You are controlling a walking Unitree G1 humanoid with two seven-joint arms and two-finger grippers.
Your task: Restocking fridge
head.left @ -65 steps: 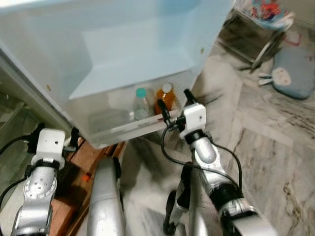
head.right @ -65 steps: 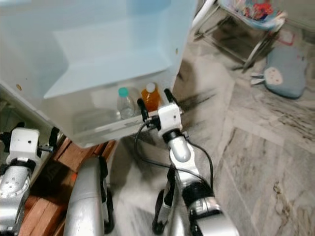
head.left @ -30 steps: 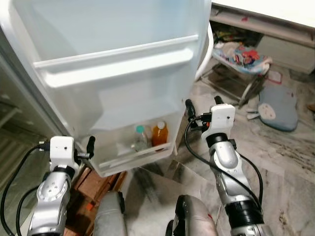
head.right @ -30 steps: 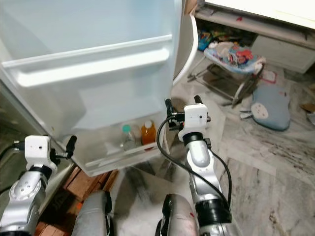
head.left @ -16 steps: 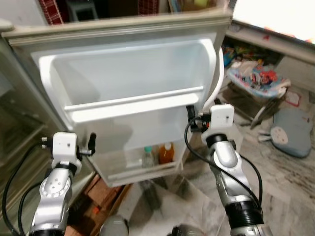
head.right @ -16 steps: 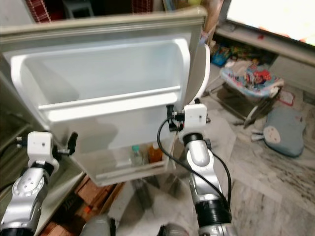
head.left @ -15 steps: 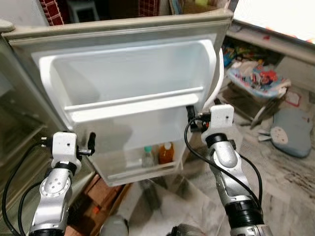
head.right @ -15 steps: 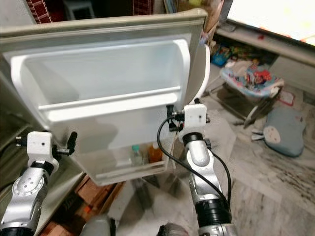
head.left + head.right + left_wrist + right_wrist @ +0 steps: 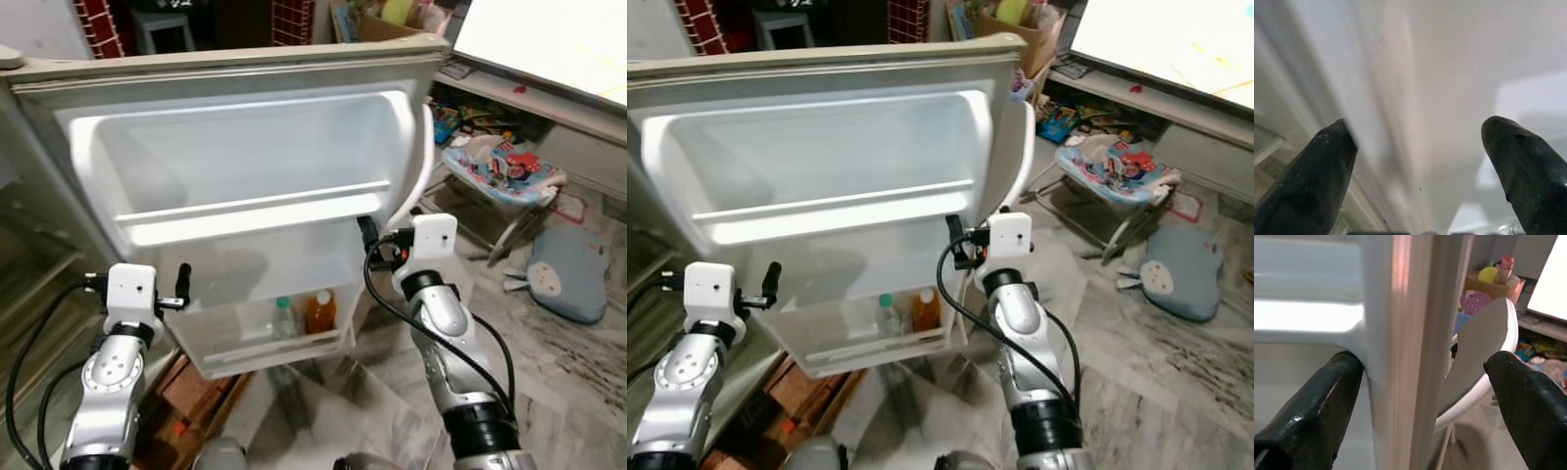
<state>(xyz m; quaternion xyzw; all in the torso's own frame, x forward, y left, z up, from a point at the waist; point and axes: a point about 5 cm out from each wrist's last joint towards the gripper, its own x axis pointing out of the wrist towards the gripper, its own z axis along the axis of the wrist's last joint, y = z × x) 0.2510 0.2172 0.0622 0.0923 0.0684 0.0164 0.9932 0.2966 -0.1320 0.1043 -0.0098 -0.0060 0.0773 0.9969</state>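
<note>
Now | right tool raised, fingers spread astride fridge door edge | left tool raised, spread, empty

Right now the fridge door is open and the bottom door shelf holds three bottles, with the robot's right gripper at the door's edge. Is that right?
Not quite: the bottom door shelf holds two bottles, not three, a clear bottle and an orange bottle, as the left eye view shows. The fridge door is open, and the right gripper is at its edge, fingers open either side.
</note>
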